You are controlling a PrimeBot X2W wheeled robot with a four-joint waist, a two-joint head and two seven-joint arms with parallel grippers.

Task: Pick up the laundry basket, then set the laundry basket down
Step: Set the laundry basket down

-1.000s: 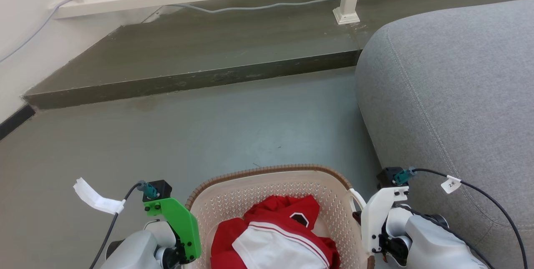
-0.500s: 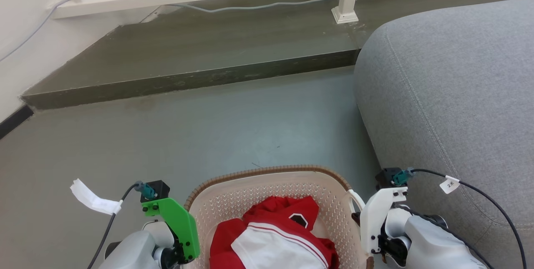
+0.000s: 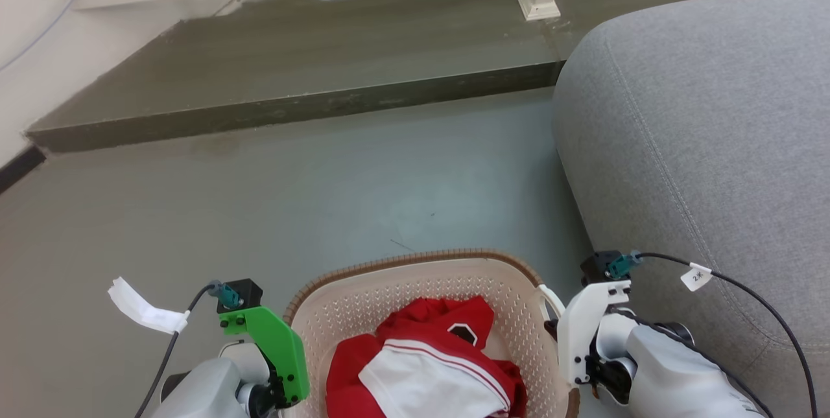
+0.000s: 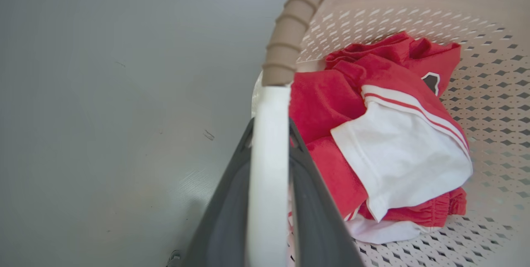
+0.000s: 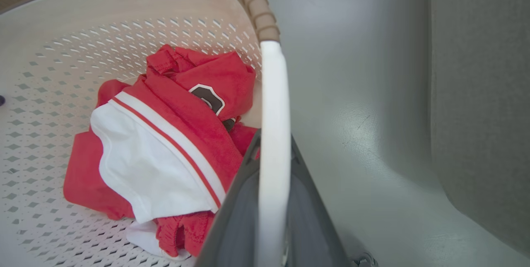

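The laundry basket (image 3: 389,285) is kept clamped by left gripper (image 4: 271,124) and right gripper (image 5: 274,136) as the head view is shifted; carrying is judged ongoing.

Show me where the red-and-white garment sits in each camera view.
Head view: red-and-white garment at bottom centre, inside the laundry basket.
Left wrist view: garment right of centre.
Right wrist view: garment left of centre.
Shared landmark: the basket's brown woven rim, curving around the garment.
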